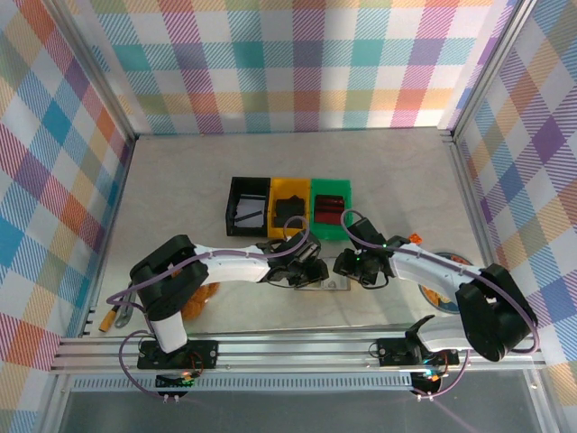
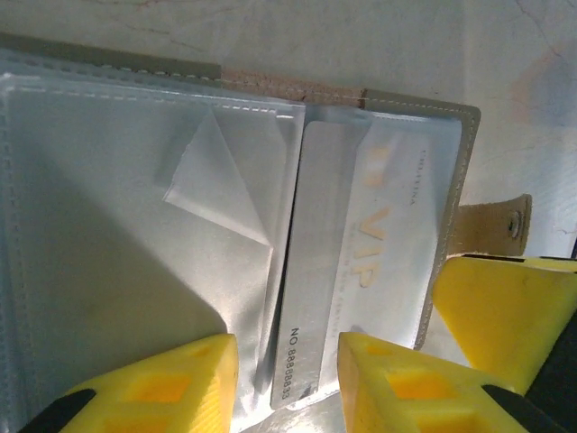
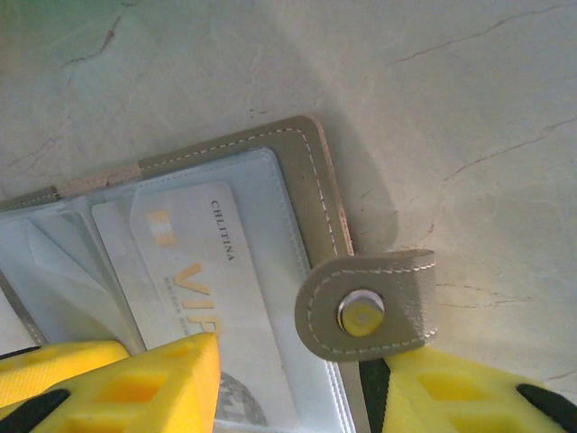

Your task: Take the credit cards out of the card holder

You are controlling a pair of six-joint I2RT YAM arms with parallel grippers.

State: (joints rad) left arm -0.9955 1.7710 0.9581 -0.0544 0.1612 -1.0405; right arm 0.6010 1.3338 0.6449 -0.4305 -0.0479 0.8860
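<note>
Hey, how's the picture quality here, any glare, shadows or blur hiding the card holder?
Left wrist: sheen on the card holder's clear sleeves, dark shadow lower left, yet the silver card's number is legible. Right wrist: snap tab sharp, green cast top left. Top external: even light, holder tiny.

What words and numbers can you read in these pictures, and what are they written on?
"VIP": big gold letters on the silvery card tucked in the card holder.
"CHLITINA": small dark letters near one edge of that card.
"NO 8888833": small dark print by the card's other edge; the last digits are not certain.
A tiny line of print beside "VIP" is too blurred to read.
</note>
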